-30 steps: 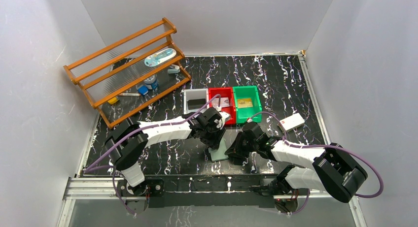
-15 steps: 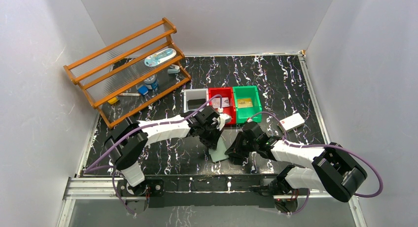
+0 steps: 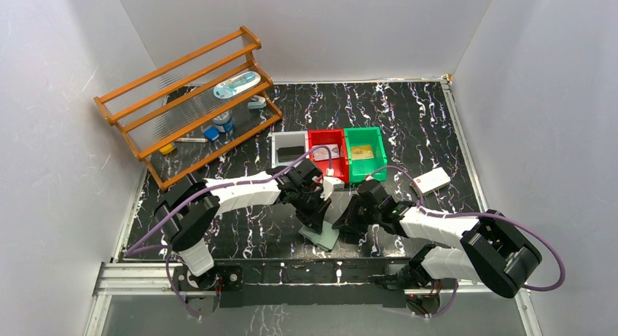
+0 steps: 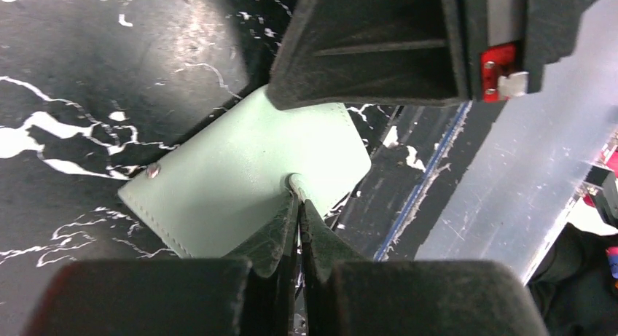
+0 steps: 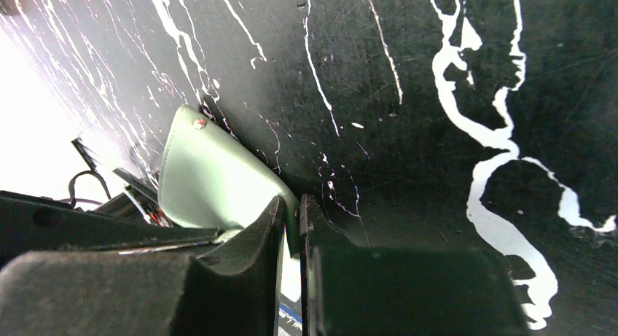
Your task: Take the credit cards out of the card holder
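Left gripper (image 4: 295, 190) and right gripper (image 5: 291, 208) each clamp the holder (image 4: 233, 183), seemingly one flap apiece, so spread it slowly without tugging.

Orange rack (image 3: 177, 66), green bin (image 3: 366, 173), white box (image 3: 431, 180) (red-marked)

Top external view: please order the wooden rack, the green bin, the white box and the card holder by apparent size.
1. wooden rack
2. green bin
3. white box and card holder: I cannot rank these, because the holder is partly hidden.
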`<state>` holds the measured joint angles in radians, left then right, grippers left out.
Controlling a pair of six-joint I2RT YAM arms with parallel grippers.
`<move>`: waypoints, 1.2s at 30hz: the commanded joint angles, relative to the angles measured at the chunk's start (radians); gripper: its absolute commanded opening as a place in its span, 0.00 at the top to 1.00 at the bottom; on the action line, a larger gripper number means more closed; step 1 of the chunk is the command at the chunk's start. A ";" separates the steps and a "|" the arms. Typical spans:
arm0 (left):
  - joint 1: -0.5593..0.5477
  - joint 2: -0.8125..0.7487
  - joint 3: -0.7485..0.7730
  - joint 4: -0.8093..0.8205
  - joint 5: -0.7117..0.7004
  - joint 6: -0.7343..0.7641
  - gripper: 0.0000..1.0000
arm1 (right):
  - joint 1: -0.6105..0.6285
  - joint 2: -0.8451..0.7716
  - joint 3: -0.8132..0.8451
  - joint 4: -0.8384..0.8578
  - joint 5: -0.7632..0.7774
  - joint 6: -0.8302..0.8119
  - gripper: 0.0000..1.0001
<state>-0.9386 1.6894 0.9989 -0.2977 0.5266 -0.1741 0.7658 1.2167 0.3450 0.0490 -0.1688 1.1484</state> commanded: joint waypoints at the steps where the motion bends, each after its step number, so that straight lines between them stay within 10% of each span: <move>1: -0.040 -0.025 0.002 0.026 0.222 -0.004 1.00 | 0.000 0.032 -0.011 -0.092 0.127 0.017 0.89; 19: -0.037 -0.192 -0.087 0.059 -0.164 -0.064 0.99 | 0.000 -0.109 -0.041 -0.140 0.191 0.036 0.83; 30: -0.035 -0.283 -0.235 0.196 -0.194 -0.238 0.83 | 0.002 -0.283 0.085 -0.304 0.258 -0.111 0.51; 36: -0.034 -0.455 -0.307 0.173 -0.510 -0.399 0.57 | 0.002 -0.271 0.144 -0.195 0.096 -0.232 0.49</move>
<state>-0.9733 1.3720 0.7124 -0.1162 0.2508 -0.4389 0.7677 0.9329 0.4240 -0.2264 0.0292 1.0229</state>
